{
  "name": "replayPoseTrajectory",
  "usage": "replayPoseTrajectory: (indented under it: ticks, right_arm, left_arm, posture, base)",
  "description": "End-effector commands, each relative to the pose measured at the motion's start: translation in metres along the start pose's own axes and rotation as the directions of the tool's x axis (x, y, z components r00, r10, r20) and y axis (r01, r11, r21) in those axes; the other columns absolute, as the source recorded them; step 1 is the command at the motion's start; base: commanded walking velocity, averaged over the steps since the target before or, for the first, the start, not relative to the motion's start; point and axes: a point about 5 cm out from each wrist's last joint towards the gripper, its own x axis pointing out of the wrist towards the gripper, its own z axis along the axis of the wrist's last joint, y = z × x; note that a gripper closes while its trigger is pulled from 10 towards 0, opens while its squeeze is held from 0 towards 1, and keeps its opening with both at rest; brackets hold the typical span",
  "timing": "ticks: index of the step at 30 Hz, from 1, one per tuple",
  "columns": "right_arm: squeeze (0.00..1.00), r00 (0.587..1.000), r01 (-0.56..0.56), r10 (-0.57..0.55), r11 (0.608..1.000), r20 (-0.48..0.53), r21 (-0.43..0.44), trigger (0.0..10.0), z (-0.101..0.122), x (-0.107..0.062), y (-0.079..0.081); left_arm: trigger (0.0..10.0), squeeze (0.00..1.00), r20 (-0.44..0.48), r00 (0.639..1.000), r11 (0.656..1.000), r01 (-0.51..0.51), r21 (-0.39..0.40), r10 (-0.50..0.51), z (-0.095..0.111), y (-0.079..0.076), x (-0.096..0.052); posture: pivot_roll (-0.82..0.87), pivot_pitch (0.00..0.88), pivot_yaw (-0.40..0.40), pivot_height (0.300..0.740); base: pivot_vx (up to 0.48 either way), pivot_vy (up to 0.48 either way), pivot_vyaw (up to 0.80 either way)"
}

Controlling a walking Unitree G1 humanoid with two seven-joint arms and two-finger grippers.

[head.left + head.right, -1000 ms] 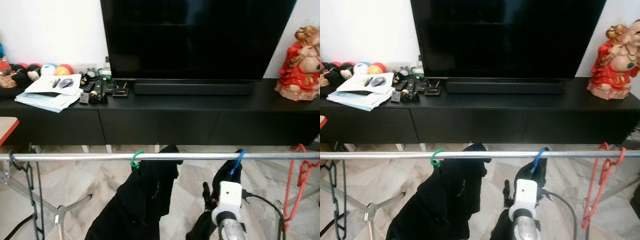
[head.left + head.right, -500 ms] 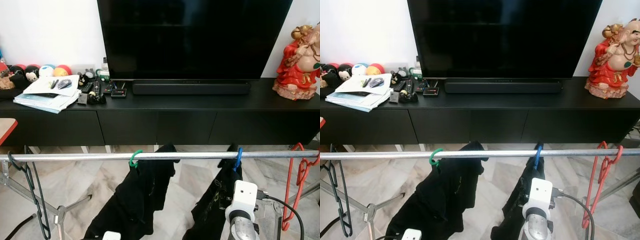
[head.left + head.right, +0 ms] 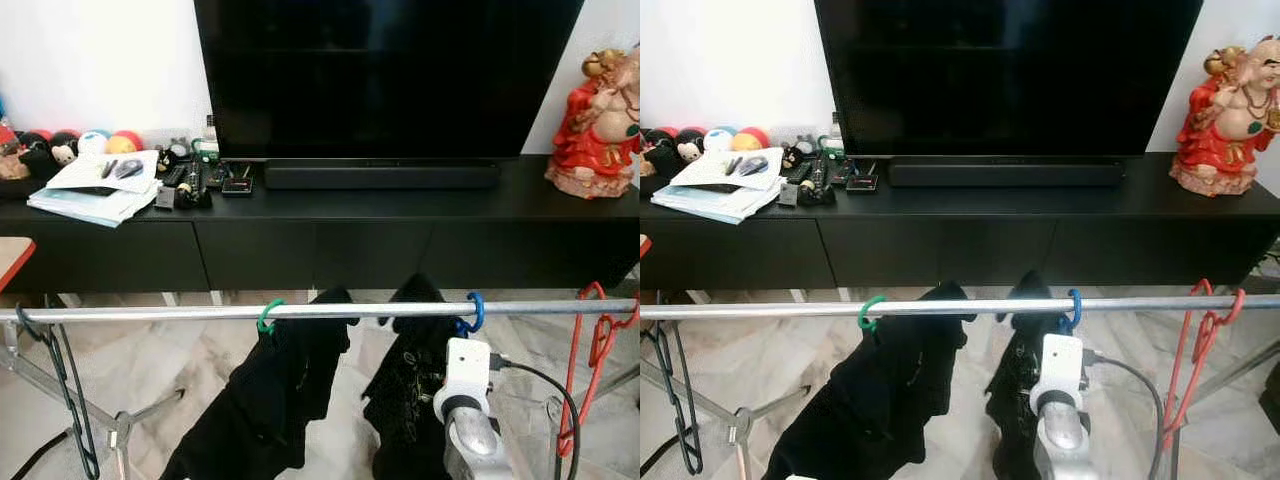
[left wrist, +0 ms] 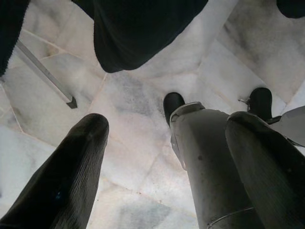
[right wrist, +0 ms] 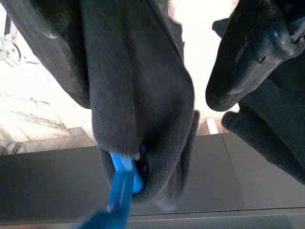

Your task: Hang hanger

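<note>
Right wrist view, blue hanger [image 5: 121, 183] between open jaws

The head's two eyes are looking forward and down, sharing the rail [image 3: 300, 312]; the wrist cameras are peering close along black fingers [image 4: 62, 176].

Counting four hangers along one metal rail [image 3: 150, 313] crossing the lower frame: a black hanger [image 3: 65, 395] at lower left, a green hanger [image 3: 267, 317] left of centre, a blue hanger [image 3: 472, 313] right of centre, a red hanger [image 3: 590, 350] at far right. Counting two black garments [image 3: 275, 400], hanging low at centre. Showing one television [image 3: 390, 75] up top, one soundbar [image 3: 380, 177] beneath, one red figurine [image 3: 595, 125] at upper right, one paper stack [image 3: 95, 190] at upper left on the black surface [image 3: 330, 205].
</note>
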Motion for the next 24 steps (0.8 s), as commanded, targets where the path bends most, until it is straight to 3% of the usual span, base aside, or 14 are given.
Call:
replayPoseTrajectory:
  ticks: [1, 11, 12, 14, 15, 16, 24]
  right_arm:
    - [0.00, 1.000, -0.012, 0.012, 1.000, -0.008, 0.006, 10.0, 0.0000, 0.0019, 0.0014]
    - [0.00, 0.999, 0.015, -0.014, 1.000, -0.053, 0.018, 10.0, -0.0053, 0.0076, 0.0033]
    - [0.00, 0.998, 0.005, -0.003, 0.999, -0.056, 0.035, 9.3, -0.0061, 0.0079, 0.0053]
    - [0.00, 0.998, -0.002, 0.004, 0.999, -0.057, 0.042, 9.3, -0.0063, 0.0080, 0.0064]
    - [0.00, 0.998, -0.005, 0.007, 0.999, -0.057, 0.037, 3.5, -0.0064, 0.0081, 0.0078]
    - [0.00, 0.998, -0.011, 0.013, 0.999, -0.058, 0.035, 0.0, -0.0065, 0.0082, 0.0090]
    - [0.00, 0.999, -0.012, 0.013, 0.999, -0.044, 0.042, 0.0, -0.0035, 0.0115, 0.0086]
  left_arm:
    - [10.0, 0.00, -0.006, 1.000, 1.000, 0.001, 0.007, -0.001, -0.0015, 0.0014, -0.0003]
    - [10.0, 0.00, -0.011, 1.000, 1.000, 0.005, 0.014, -0.005, -0.0021, 0.0022, -0.0005]
    - [10.0, 0.00, -0.011, 1.000, 1.000, 0.006, 0.014, -0.006, -0.0021, 0.0022, -0.0005]
    - [10.0, 0.00, -0.011, 1.000, 1.000, 0.007, 0.015, -0.007, -0.0021, 0.0021, -0.0005]
    - [10.0, 0.00, -0.011, 1.000, 1.000, 0.006, 0.015, -0.006, -0.0020, 0.0025, -0.0005]
    - [10.0, 0.00, -0.011, 1.000, 1.000, 0.006, 0.016, -0.006, -0.0020, 0.0027, -0.0006]
    - [10.0, 0.00, -0.011, 1.000, 1.000, 0.003, 0.021, -0.003, -0.0020, 0.0035, -0.0007]
  posture:
    - [0.07, 0.000, 0.012, 0.740]
    - [0.07, 0.000, 0.016, 0.740]
    - [0.07, 0.000, 0.016, 0.740]
    - [0.07, 0.000, 0.016, 0.740]
    - [0.07, 0.000, 0.019, 0.740]
    - [0.07, 0.000, 0.019, 0.740]
    - [0.07, 0.000, 0.021, 0.740]
  base:
    - [0.000, 0.000, 0.00]
    - [0.000, 0.000, 0.00]
    - [0.000, 0.000, 0.00]
    - [0.000, 0.000, 0.00]
    - [0.000, 0.000, 0.00]
    - [0.000, 0.000, 0.00]
    - [0.000, 0.000, 0.00]
